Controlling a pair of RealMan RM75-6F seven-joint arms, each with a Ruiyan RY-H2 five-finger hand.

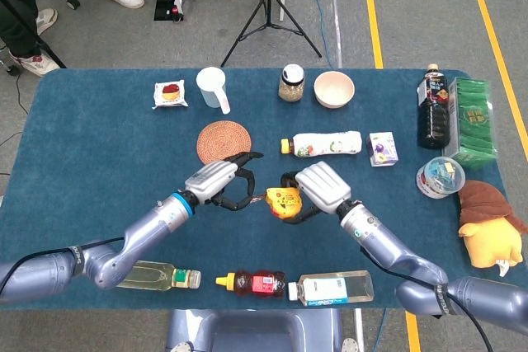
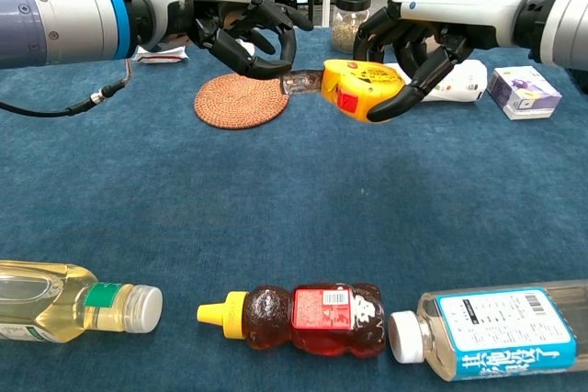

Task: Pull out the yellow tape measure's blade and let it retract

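Note:
The yellow tape measure (image 2: pixel 358 89) (image 1: pixel 283 202) hangs above the blue table, gripped by my right hand (image 2: pixel 418 29) (image 1: pixel 318 185) from above and the right. A short length of blade (image 2: pixel 303 82) sticks out of its left side. My left hand (image 2: pixel 243 25) (image 1: pixel 216 182) pinches the blade's end, fingers curled around it. The two hands are close together over the middle of the table, just in front of the round woven coaster (image 2: pixel 241 99) (image 1: pixel 224 142).
Along the near edge lie an oil bottle (image 2: pixel 73 305), a bear-shaped honey bottle (image 2: pixel 308 317) and a clear bottle (image 2: pixel 496 332). Behind the hands lie a white bottle (image 1: pixel 323 144), a small purple box (image 2: pixel 524 91), a jar (image 1: pixel 290 82), a bowl (image 1: pixel 333 88) and a white cup (image 1: pixel 213 88).

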